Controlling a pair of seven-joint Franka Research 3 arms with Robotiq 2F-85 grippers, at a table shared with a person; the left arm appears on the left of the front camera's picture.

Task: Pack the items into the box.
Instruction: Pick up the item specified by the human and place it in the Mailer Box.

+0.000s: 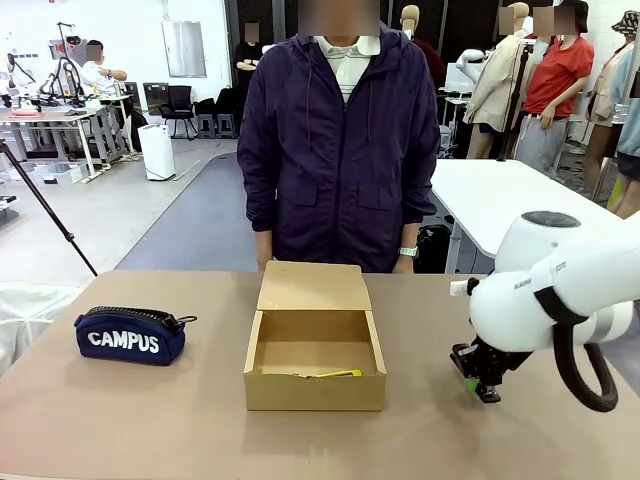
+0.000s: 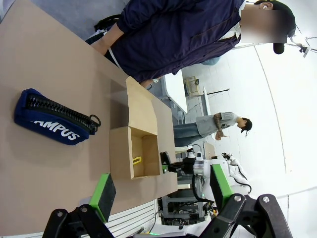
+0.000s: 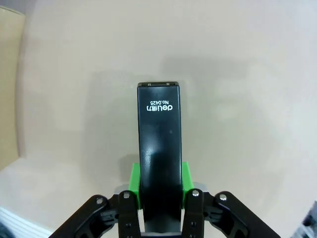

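The brown cardboard box [image 1: 315,392] stands open at the table's middle, its flap lid laid back toward the person. A yellow-and-black utility knife [image 1: 338,374] lies inside along the near wall. My right gripper [image 1: 478,385] is down at the tabletop to the right of the box. In the right wrist view my right gripper [image 3: 159,181] is shut on the black stapler [image 3: 159,144], a green pad on each side. My left gripper [image 2: 161,191] is open and holds nothing, high above the table. From there I see the box [image 2: 121,158] and the knife [image 2: 136,161].
A navy "CAMPUS" zip pouch [image 1: 130,335] lies left of the box. A person [image 1: 340,140] in a dark jacket stands at the far edge behind the box. Bare tabletop [image 1: 560,440] surrounds my right gripper. One edge of the box [image 3: 10,84] shows at the left of the right wrist view.
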